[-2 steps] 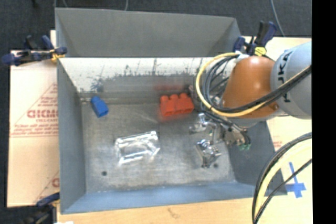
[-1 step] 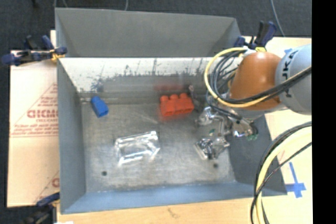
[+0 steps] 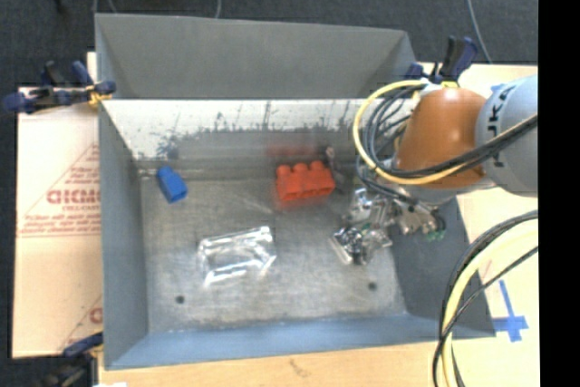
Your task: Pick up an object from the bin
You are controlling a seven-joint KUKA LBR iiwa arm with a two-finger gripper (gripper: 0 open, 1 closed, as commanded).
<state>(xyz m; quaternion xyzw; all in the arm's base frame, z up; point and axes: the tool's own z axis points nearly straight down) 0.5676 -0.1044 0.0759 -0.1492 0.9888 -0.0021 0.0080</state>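
My gripper (image 3: pixel 356 244) hangs low over the right part of the bin floor, under the arm's orange cover. An orange-red toy brick (image 3: pixel 304 181) with studs on top lies by the back wall, just up and left of the gripper and apart from it. A clear plastic piece (image 3: pixel 236 255) lies on the floor left of the gripper, well apart from it. A small blue block (image 3: pixel 170 184) sits near the back left corner.
The arm with its cable loops covers the bin's right wall. Bare grey floor runs between the gripper and the clear piece and along the front wall.
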